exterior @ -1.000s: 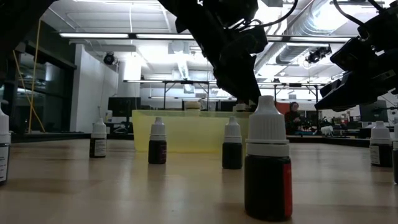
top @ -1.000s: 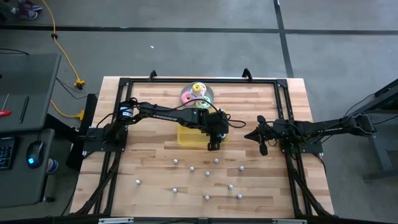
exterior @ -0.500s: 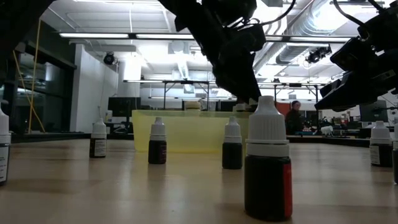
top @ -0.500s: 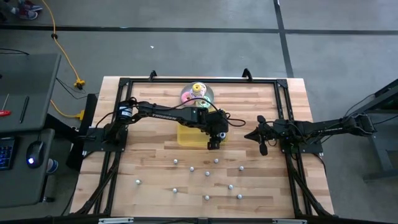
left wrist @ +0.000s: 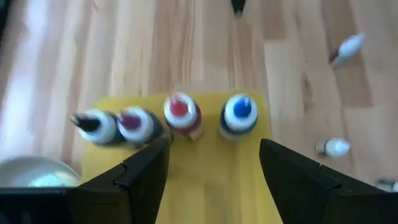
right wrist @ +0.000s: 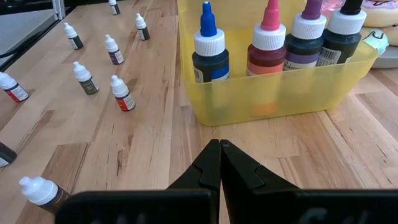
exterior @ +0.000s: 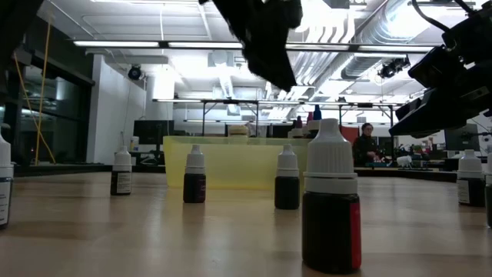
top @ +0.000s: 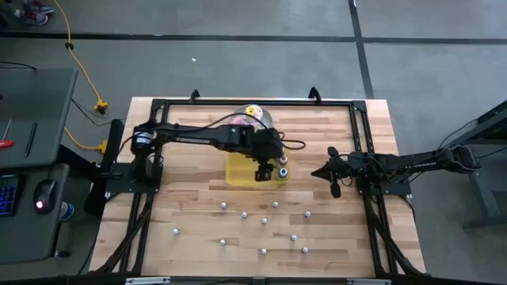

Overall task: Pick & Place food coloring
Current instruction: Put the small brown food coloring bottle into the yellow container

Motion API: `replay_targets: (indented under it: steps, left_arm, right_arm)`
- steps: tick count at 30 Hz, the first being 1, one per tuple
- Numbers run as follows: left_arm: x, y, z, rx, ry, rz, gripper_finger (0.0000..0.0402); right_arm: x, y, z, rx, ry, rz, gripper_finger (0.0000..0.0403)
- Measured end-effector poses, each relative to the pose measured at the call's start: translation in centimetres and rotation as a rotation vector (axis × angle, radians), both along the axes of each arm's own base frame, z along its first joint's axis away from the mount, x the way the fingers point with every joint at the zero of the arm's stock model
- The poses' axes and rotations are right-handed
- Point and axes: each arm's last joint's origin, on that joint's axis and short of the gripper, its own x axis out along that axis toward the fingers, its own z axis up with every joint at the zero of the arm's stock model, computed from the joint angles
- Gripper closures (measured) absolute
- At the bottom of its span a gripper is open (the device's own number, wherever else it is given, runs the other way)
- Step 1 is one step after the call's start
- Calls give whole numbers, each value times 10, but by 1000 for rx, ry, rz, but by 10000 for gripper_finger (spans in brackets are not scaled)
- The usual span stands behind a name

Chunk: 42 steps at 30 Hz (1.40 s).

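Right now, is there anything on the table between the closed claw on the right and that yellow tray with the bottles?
No. In the right wrist view, only bare wooden table lies between the right gripper and the yellow tray; the high view agrees.

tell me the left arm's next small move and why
Probably swing toward a loose bottle on the table. The left gripper hangs open and empty above the yellow tray, where four bottles already stand in a row, while many others remain scattered on the wood.
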Motion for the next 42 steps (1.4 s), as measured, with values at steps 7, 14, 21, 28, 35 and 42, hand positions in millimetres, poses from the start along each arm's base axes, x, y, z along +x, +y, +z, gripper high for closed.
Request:
replay_targets:
  steps: [7,14,21,28,35,42]
  left_arm:
    - [-10,-7,34,-10,-140,-74,156]
    - [-4,-26,49,-53,-286,-197,156]
    - [-2,-49,54,-78,-354,-274,156]
    - [-4,-61,59,-80,-334,-296,156]
    - [14,-68,68,-81,-226,-295,156]
    - [36,-82,69,-116,-185,-316,156]
  right_arm:
    - [0,0,0,0,1,0,402]
    - [0,0,0,0,0,0,402]
    - [0,0,0,0,0,0,402]
    - [0,0,0,0,0,-1,402]
    - [0,0,0,0,5,0,402]
    - [0,0,0,0,2,0,402]
